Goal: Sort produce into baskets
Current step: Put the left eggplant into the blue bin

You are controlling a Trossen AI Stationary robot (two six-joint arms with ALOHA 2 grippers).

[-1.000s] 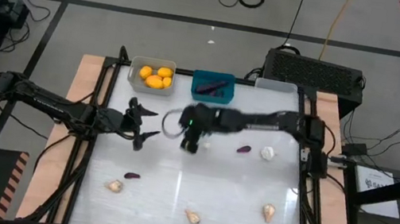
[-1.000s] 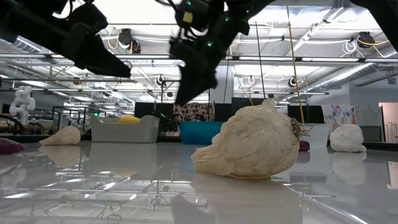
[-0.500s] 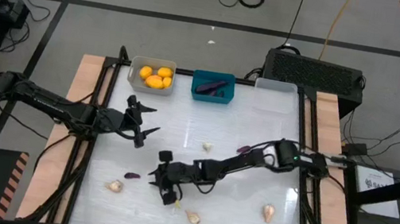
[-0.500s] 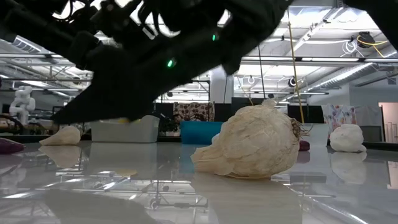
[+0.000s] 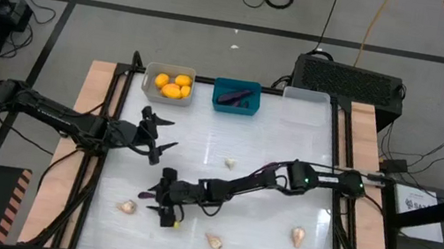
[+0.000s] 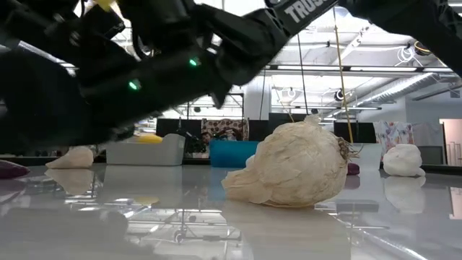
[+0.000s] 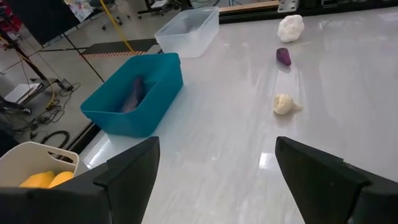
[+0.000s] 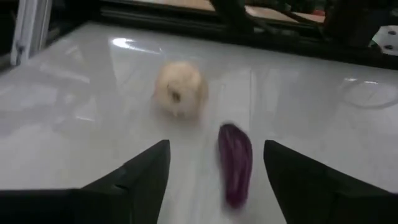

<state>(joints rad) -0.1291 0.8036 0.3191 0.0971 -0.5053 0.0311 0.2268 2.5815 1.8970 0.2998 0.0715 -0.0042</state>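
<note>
Grey bin [image 5: 168,85]: yellow-orange fruits [image 5: 173,86].
Teal bin [image 5: 236,96]: dark purple eggplant [image 7: 134,94].
White translucent bin [image 7: 188,30].
Tabletop [image 5: 273,142]: glossy white.
Loose eggplant [image 8: 236,160]: dark purple.
Garlic bulb [image 8: 180,89]: pale beige.
Arms [image 5: 54,112]: black.

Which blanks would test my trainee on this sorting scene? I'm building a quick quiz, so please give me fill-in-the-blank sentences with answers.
1. The yellow fruits lie in the ____ basket.
2. The teal basket holds a ____ eggplant piece.
3. The right gripper, open, points at a purple eggplant lying beside a ____ bulb.
4. The translucent white basket is ____.

Answers: grey; purple; garlic; empty
</note>
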